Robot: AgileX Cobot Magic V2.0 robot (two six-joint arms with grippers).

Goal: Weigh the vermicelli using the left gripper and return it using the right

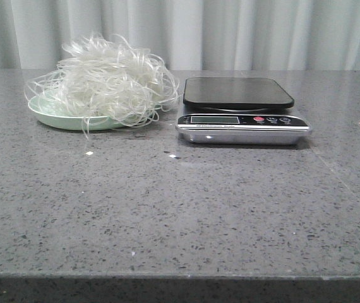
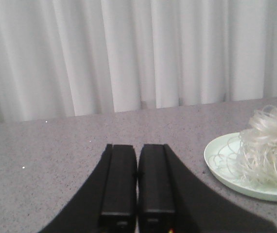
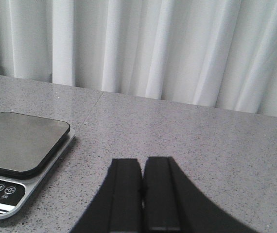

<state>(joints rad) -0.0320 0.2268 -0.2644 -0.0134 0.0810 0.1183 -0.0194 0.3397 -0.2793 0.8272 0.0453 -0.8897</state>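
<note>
The vermicelli (image 1: 107, 82), a fluffy tangle of whitish glass noodles, is heaped on a pale green plate (image 1: 44, 112) at the back left of the table. It also shows in the left wrist view (image 2: 267, 148) on the plate (image 2: 218, 160). A kitchen scale (image 1: 240, 110) with a bare black platform stands right of the plate; it also shows in the right wrist view (image 3: 19, 150). My left gripper (image 2: 137, 147) is shut and empty, apart from the plate. My right gripper (image 3: 142, 161) is shut and empty, beside the scale. Neither gripper shows in the front view.
Grey speckled stone table (image 1: 180, 208) with its front edge near the camera. White curtain (image 1: 230, 31) runs along the back. A few small noodle crumbs (image 1: 89, 153) lie on the table in front of the plate.
</note>
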